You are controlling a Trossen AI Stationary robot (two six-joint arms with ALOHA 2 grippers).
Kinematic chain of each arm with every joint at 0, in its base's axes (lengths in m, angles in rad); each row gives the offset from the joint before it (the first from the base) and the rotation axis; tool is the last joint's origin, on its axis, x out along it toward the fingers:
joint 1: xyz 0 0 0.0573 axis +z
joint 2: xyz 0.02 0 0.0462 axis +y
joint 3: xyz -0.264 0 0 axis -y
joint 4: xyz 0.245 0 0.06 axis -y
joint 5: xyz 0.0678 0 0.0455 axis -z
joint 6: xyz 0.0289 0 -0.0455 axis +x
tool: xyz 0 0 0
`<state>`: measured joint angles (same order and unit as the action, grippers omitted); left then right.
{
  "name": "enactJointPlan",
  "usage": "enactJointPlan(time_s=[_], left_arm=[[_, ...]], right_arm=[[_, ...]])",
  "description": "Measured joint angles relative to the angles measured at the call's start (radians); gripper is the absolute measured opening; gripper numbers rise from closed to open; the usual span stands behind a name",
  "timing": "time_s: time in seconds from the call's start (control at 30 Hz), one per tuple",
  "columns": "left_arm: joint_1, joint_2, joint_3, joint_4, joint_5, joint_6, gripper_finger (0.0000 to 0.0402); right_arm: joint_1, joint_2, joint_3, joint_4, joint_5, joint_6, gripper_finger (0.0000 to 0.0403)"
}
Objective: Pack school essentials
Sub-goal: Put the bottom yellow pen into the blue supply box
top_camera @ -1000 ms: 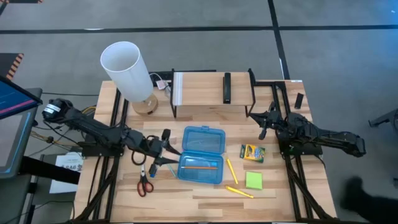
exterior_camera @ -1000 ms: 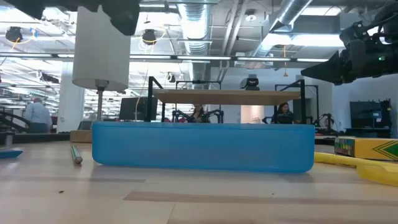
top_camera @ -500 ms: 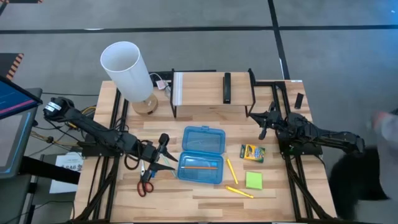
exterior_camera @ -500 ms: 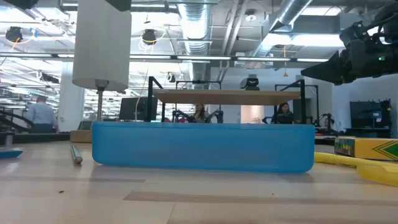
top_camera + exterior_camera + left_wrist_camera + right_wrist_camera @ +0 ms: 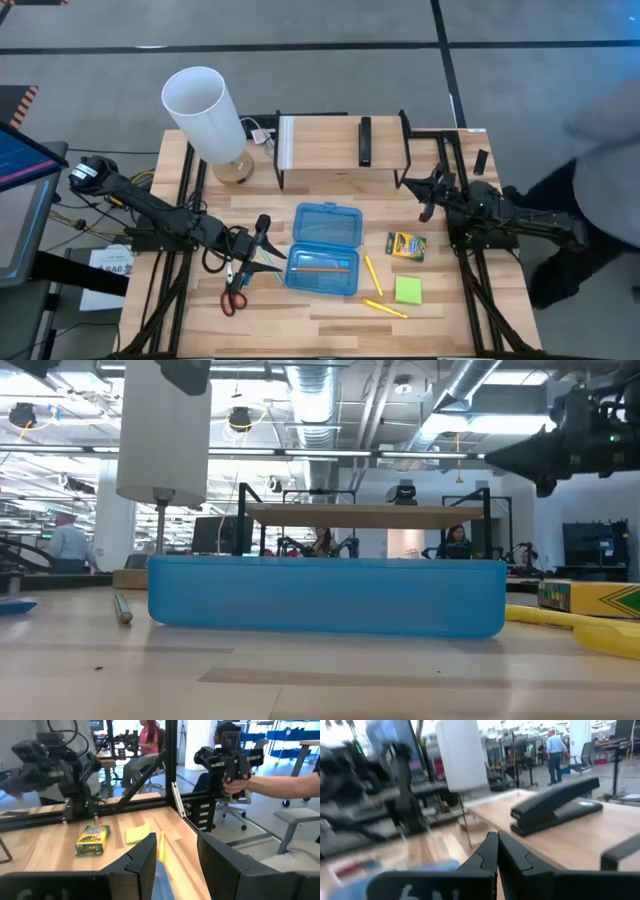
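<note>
The blue case (image 5: pixel 323 248) lies open mid-table with an orange pencil (image 5: pixel 322 268) inside. To its right lie the crayon box (image 5: pixel 406 245), the green sticky pad (image 5: pixel 407 290) and two yellow pencils (image 5: pixel 372 275). Red-handled scissors (image 5: pixel 233 293) and a thin stick (image 5: pixel 122 607) lie on the table left of the case. My left gripper (image 5: pixel 177 855) hovers open at the case's left side (image 5: pixel 262 250), pointing level across it, with nothing between its fingers. My right gripper (image 5: pixel 497 851) (image 5: pixel 428 195) is shut and empty, raised right of the shelf.
A white lamp (image 5: pixel 205 115) stands at the far left. A low wooden shelf (image 5: pixel 340 120) with a black stapler (image 5: pixel 365 140) on it stands at the far middle. A person (image 5: pixel 600 130) stands at the table's right side.
My right gripper has tipped up to about level, its fingers rising slightly, still shut. A person has come in beside the table's right edge.
</note>
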<state>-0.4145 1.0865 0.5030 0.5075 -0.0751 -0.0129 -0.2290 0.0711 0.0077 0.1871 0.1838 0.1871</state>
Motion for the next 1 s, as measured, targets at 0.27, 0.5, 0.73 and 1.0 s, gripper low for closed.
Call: enactJointPlan(time_s=[0.27,0.5,0.73,1.0], left_arm=[[-0.034,-0.118,-0.071,-0.049,-0.121,-0.021,0.013],[-0.038,-0.29,-0.255,0.041,-0.193,-0.081,0.013],[-0.038,-0.405,-0.323,0.042,-0.213,-0.104,0.013],[-0.038,-0.427,-0.33,0.022,-0.22,-0.1,0.013]], right_arm=[[0.09,0.028,0.072,-0.016,-0.077,0.018,0.0031],[0.259,0.215,0.156,-0.036,0.029,0.014,0.0032],[0.373,0.479,0.31,-0.07,0.111,0.017,0.0032],[0.471,0.778,0.533,-0.255,0.115,0.103,0.0032]])
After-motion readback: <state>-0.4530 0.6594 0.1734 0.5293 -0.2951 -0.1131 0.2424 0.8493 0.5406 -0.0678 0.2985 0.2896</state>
